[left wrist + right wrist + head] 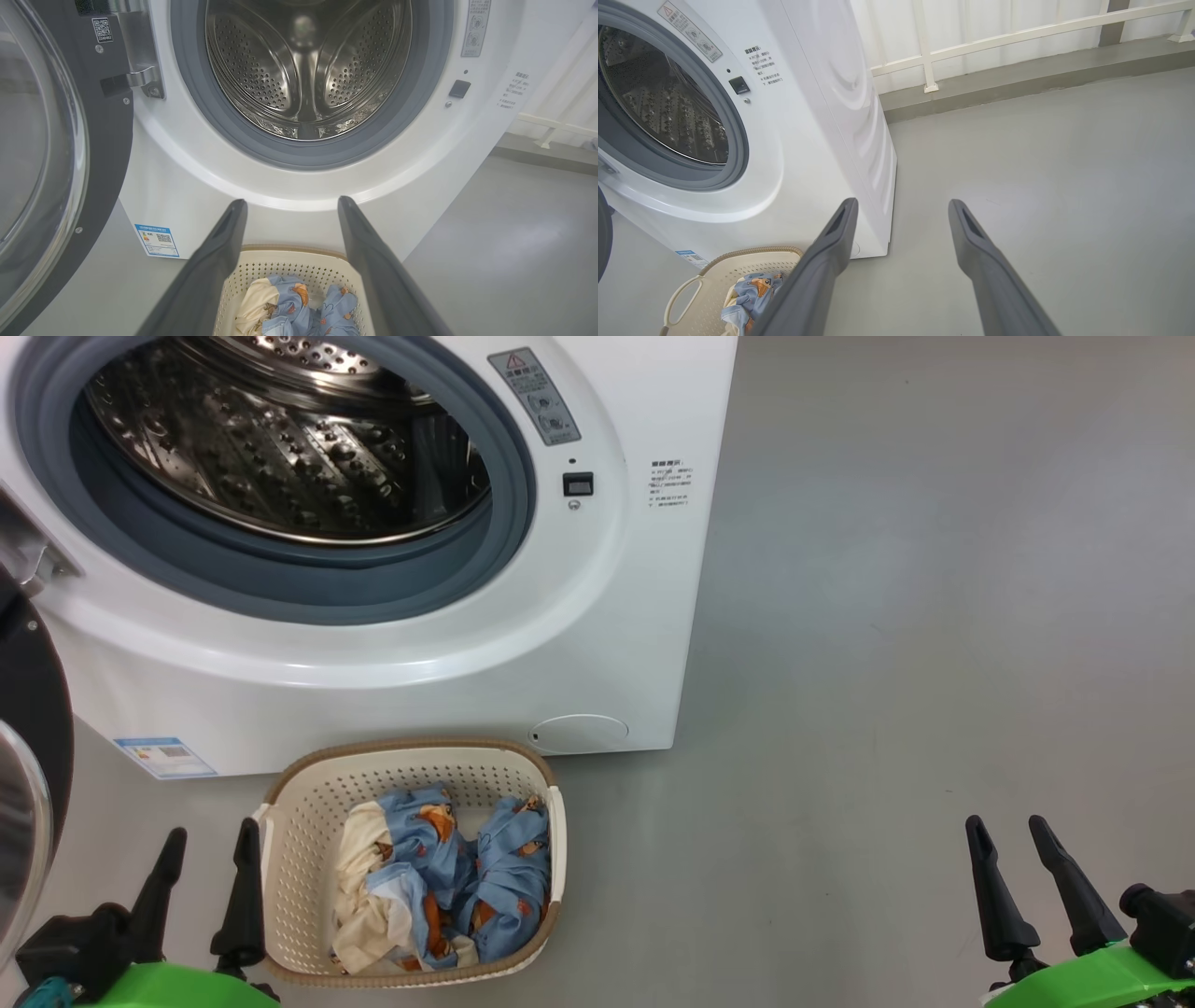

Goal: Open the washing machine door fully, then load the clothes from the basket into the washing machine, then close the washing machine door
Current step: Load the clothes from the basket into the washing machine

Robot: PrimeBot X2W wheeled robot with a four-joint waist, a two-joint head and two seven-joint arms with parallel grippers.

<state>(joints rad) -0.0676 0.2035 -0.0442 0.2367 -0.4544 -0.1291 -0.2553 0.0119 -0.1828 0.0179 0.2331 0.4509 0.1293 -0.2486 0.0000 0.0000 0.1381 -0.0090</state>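
Hovering nearest the camera, the left gripper (213, 831) stands just beside the basket's (308, 821) left wall, jaws spread wide and holding nothing. The right gripper (1006, 821) hangs well apart from the basket on its right side, over bare floor (934, 616), jaws likewise spread and empty. Judgement: the left arm is placed for the first reach into the basket, and the right is parked clear of that path.

The basket sits on the floor, cream-white with perforated walls and a brown woven-look rim. The clothes (448, 877) lie heaped inside it. They are crumpled light-blue pieces printed with small orange-brown figures, with one cream-white piece toward the basket's left side. They look soft and tangled, so a single pinch may drag more than one piece.

Directly beyond the basket stands the washing machine (597, 644), near the basket's far rim; whether they touch cannot be told. Its drum (280, 448) shows bare perforated steel inside the grey gasket (308, 588). Beyond and to the left of the basket, the washing machine door (107, 163) is swung wide on its hinge, with a black rim and a clear glass bowl. Judgement: opening is done and loading has not begun.
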